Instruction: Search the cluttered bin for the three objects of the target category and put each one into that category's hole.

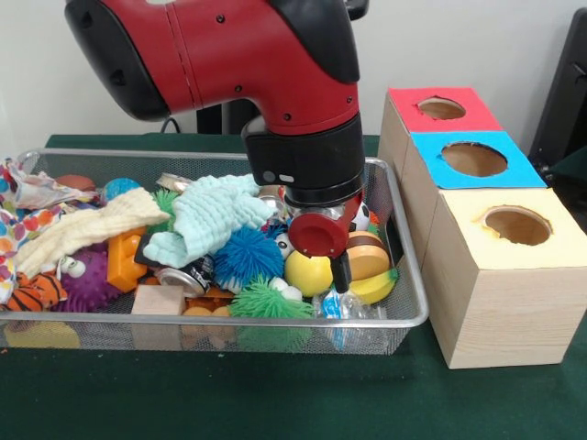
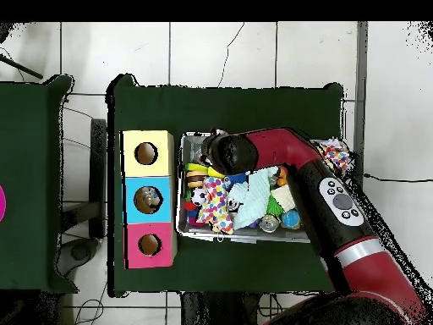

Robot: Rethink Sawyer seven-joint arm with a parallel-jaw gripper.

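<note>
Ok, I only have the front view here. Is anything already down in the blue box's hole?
Observer: Yes. From overhead, a small greyish thing lies inside the blue box's hole. I can't tell what it is.
Operator: And the other two holes?
Observer: The yellow box's hole and the red box's hole show only bare brown inside.

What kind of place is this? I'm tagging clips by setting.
Likely a robotics lab: a red arm over a toy-filled mesh bin, three boxes with holes, tiled floor.
</note>
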